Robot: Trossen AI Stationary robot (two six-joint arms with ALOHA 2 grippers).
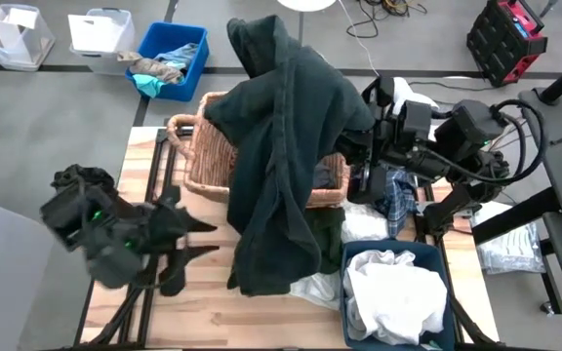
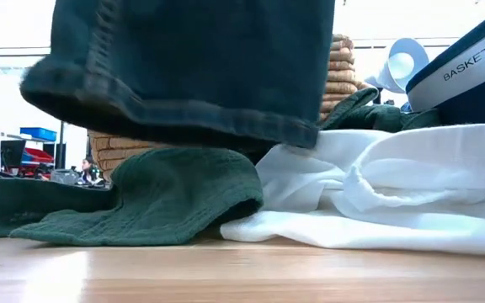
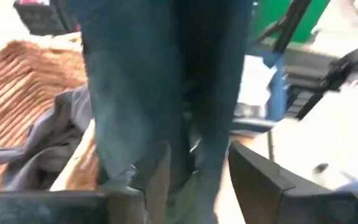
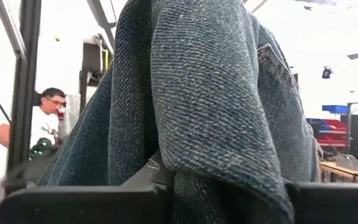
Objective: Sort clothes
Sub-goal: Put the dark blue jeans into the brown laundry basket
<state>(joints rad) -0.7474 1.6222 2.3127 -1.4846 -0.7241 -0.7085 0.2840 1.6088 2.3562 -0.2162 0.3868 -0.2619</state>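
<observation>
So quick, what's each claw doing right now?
Left gripper: opening, empty, away from the hanging dark denim garment.
Right gripper: closed on the same garment, holding it up.

You have a dark blue-grey denim garment (image 1: 281,146) hanging mid-frame over a tan wicker basket (image 1: 208,146). Below it lie a dark green cloth (image 2: 158,198) and white cloth (image 2: 377,194). The navy bin (image 1: 427,255) at lower right holds whites; a blue plaid piece (image 1: 395,195) sits above it. The desk (image 1: 213,312) is pale wood.
</observation>
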